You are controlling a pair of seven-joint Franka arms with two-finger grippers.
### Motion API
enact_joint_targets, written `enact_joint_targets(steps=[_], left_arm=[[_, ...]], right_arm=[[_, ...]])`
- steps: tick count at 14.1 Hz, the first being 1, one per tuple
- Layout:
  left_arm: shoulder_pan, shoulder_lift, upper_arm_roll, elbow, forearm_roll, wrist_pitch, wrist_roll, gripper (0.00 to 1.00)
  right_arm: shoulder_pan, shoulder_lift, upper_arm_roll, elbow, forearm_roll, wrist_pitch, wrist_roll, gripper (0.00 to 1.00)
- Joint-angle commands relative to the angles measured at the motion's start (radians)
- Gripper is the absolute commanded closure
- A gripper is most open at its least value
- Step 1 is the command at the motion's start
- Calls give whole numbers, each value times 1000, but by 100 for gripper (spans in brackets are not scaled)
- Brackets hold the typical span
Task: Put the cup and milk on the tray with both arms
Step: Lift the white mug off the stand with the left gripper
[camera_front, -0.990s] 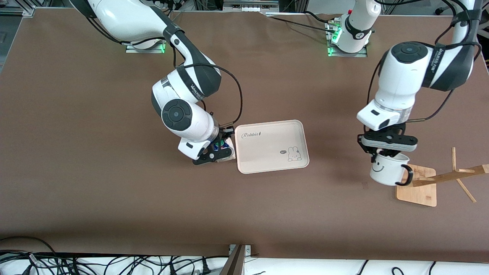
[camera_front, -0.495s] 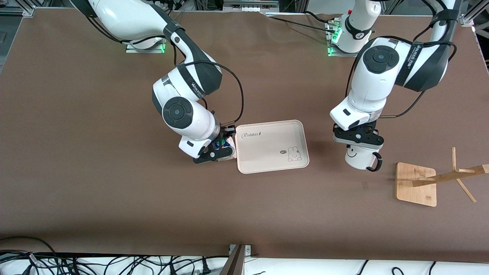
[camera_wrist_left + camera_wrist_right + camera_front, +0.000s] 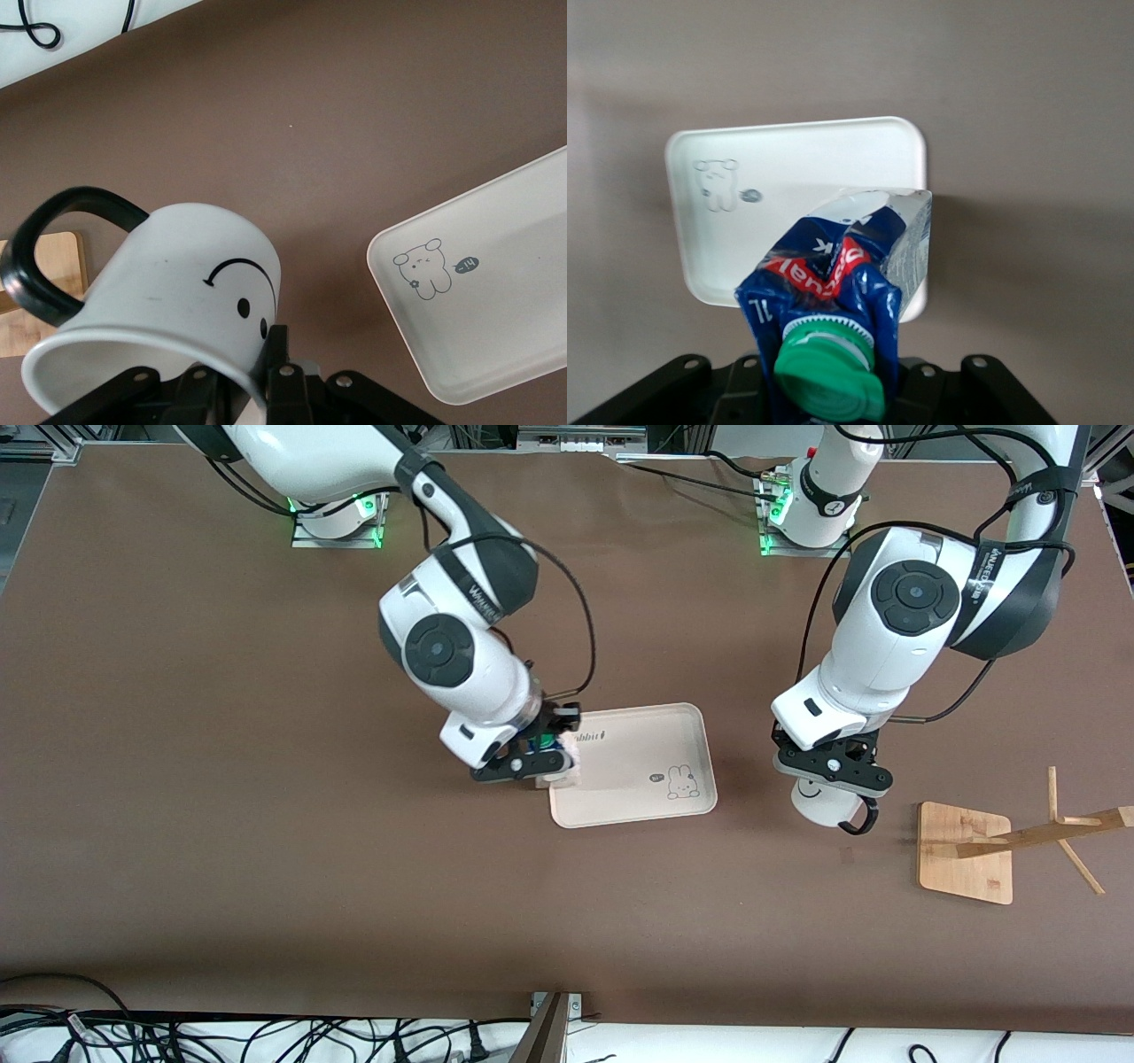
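Observation:
The milk (image 3: 563, 769), a dark-blue carton with a green cap (image 3: 828, 363), hangs tilted in my right gripper (image 3: 524, 762), which is shut on its top. It is over the edge of the tray (image 3: 638, 757) toward the right arm's end. In the right wrist view the milk (image 3: 842, 266) covers part of the tray (image 3: 771, 186). My left gripper (image 3: 833, 775) is shut on the rim of the cup (image 3: 819, 804), over the table between the tray and a wooden stand. The left wrist view shows the cup (image 3: 177, 283) tilted, smiley outward, its rim pinched by the left gripper (image 3: 257, 381), and the tray (image 3: 496, 301) to one side.
A wooden stand (image 3: 966, 850) with a slanted pole stands toward the left arm's end of the table, and its base (image 3: 44, 292) shows under the cup's handle. Cables lie along the table edge nearest the front camera.
The left arm carried the cup away from the wooden stand toward the tray. The right arm lifted the milk from the table beside the tray and moved it over the tray's edge.

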Motion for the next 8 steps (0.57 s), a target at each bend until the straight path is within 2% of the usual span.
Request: enact_joint_targets(steps=[1,8], left_arm=[[6,16,0,40,-23,-28,34,100],[9,16,1,42,-25,-28,34,100]], right_arm=[[39,29,7,6,-5,64,86,82],[53,61,4,4,-13,85,62,82]])
